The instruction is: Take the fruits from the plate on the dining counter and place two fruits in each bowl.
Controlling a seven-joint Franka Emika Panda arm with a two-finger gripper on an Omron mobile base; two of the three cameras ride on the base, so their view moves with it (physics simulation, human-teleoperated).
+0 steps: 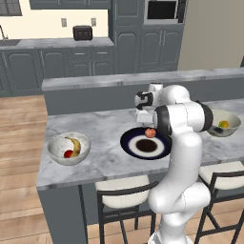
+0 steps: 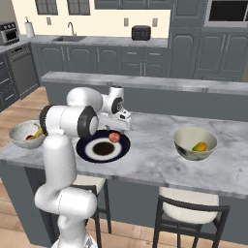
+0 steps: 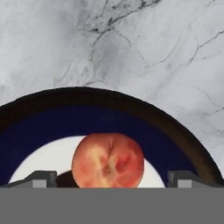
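Pincer (image 3: 109,178) spread wide astride pinkish-red fruit (image 3: 107,160) on plate (image 3: 39,124), stools (image 1: 125,187) below counter (image 1: 100,162)

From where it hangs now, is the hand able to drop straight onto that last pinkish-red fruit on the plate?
Probably yes. The hand is open, and the pinkish-red fruit sits between its fingertips, alone on the plate. Nothing else lies near it, so the way down looks free.
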